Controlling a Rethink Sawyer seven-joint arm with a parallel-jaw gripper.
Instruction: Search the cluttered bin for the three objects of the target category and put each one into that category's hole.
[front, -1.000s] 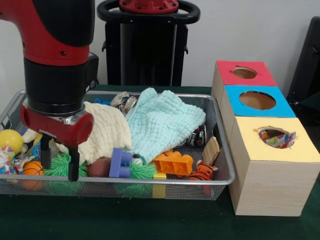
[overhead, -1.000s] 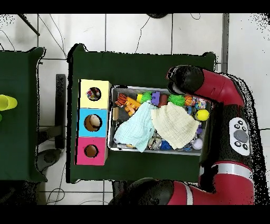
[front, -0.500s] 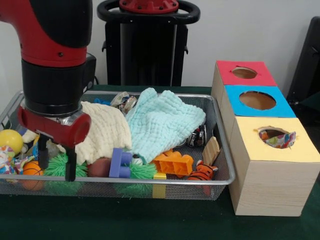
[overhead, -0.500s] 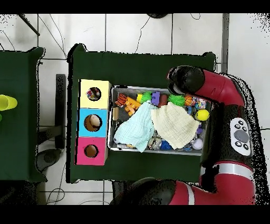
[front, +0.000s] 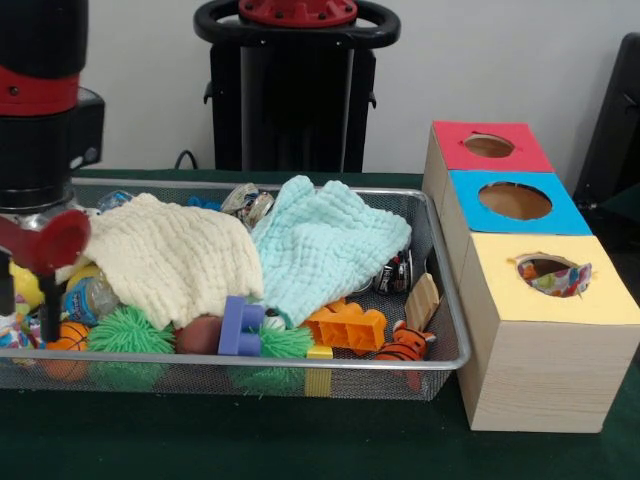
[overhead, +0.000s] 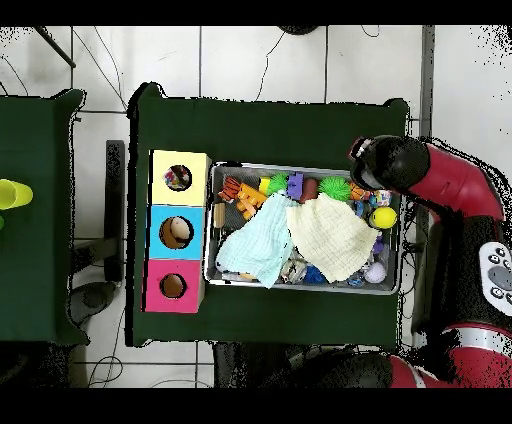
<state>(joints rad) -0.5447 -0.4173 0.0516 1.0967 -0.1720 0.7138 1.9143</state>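
The jaws (front: 24, 300) hang open and empty at the bin's (front: 445, 300) end — a green spiky ball (front: 128, 330) just beside them, the yellow-topped box (front: 555, 300) well apart on the surface

A robotics lab: a green-clothed counter (overhead: 270, 125) stands on a white tiled floor (overhead: 260, 60) with loose cables (overhead: 100, 70), holding a mesh bin (front: 440, 300) of test clutter and a colour-coded sorting box (front: 545, 330).
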